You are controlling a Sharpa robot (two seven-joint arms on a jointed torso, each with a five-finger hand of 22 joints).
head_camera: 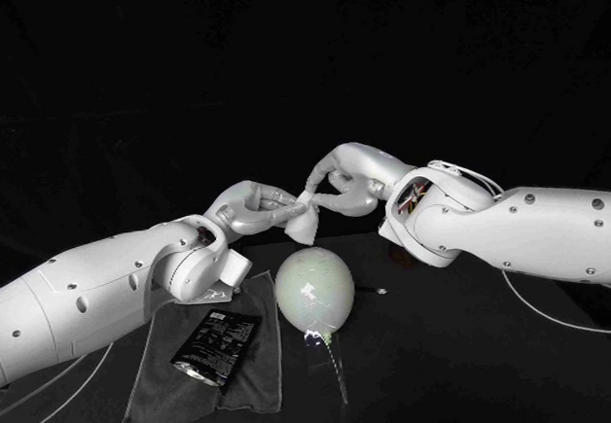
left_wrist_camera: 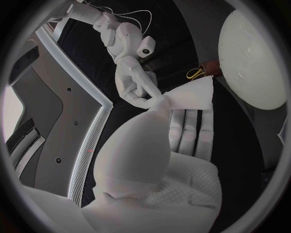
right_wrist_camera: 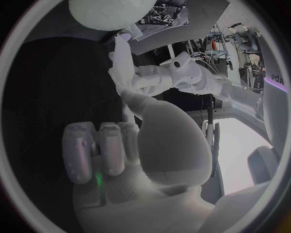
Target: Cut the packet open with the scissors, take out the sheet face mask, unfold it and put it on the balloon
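Two things lie nearest the robot on the black table point(head_camera: 485, 365): a grey cloth point(head_camera: 157, 402) and, flat on it, the dark packet point(head_camera: 216, 346), whose near end looks silvery and, I judge, cut open. Just beside the cloth, toward the robot's right, the pale balloon point(head_camera: 314, 287) lies on its side with its narrow neck end toward the robot; nothing covers it. Farther off and raised above the table, the left hand point(head_camera: 254, 208) and the right hand point(head_camera: 339, 182) meet fingertip to fingertip over the balloon's far end. Between them hangs the sheet face mask point(head_camera: 303, 226), a small white wedge, folded up. Each hand pinches its upper corner, thumb against finger.

So cutting and taking out look done. The unfolding is in hand and hardly begun, and laying the mask on the balloon is left.

The head view gives the layout, but the pinch is small there. The left wrist view shows it close: both hands' fingertips clamp the same corner, and the sheet fans out from it as a flat triangle toward the balloon. The right wrist view shows the left hand from the other side and the right hand's remaining fingers folded in toward its palm. Where sheet ends and finger begins I cannot tell there.
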